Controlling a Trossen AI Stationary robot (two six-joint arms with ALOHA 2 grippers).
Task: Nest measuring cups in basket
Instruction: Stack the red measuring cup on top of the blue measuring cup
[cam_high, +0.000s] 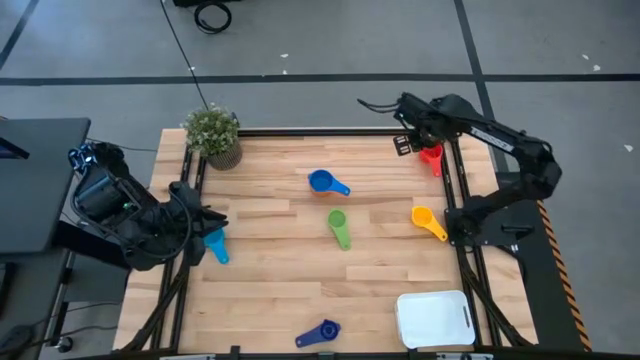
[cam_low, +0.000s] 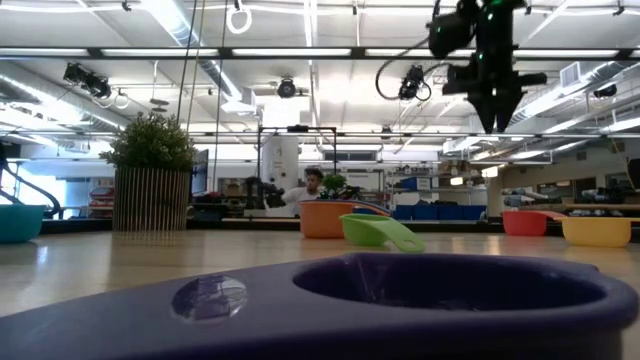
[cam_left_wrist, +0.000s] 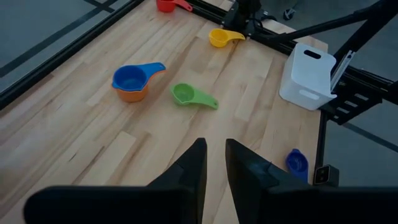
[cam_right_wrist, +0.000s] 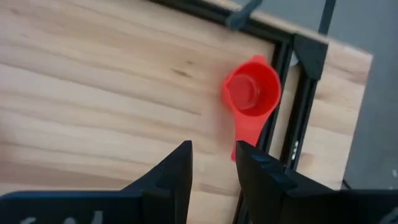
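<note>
Pale wooden desk (cam_high: 300, 270) carries scattered cups; the right claw (cam_right_wrist: 211, 165), slightly parted and empty, hovers over the small red plastic measuring cup (cam_right_wrist: 252, 93) at the far right edge (light, rigid, slick; its flat handle looks safest).

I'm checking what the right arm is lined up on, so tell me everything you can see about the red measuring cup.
The red measuring cup is a small round cup of glossy plastic with a short flat handle. It lies on the wooden table at its far right corner, bowl on the wood, hard against the dark frame rail, its handle along that rail. It looks empty and apart from the other cups. The right gripper hovers above it, open, not touching it.
</note>
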